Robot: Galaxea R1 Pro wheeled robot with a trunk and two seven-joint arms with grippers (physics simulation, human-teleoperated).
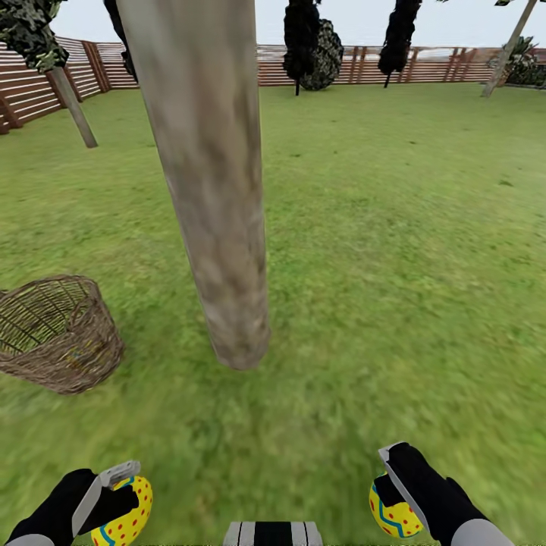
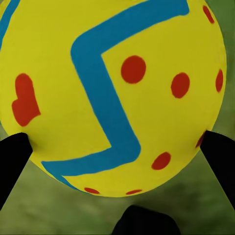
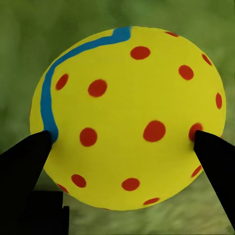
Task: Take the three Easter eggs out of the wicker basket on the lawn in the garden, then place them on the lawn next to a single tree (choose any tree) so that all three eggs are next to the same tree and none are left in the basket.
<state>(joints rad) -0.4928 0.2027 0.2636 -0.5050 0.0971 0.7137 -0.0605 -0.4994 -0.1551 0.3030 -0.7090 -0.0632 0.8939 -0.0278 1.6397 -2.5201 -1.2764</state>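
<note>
- At seven o'clock in the head view, left gripper (image 1: 114, 497) clamped on an Easter egg (image 1: 127, 516); carried for setting down, seemingly.
- At five o'clock, right gripper (image 1: 390, 485) clamped on a second egg (image 1: 393, 514).
- At twelve o'clock, tree trunk (image 1: 220, 250) near.
- At nine o'clock, wicker basket (image 1: 57, 334) on lawn (image 1: 394, 265); contents unclear.

I'm seeing a slatted wooden fence (image 1: 455, 64) running along the far edge of the garden, with pale sky (image 1: 356, 19) showing above it. Two narrow, near-black cypresses (image 1: 301, 34) are standing in front of it, a round dark bush (image 1: 327, 57) is sitting just behind the nearer one, and a spiky-leaved plant (image 1: 523, 64) is growing in the far right corner.
</note>
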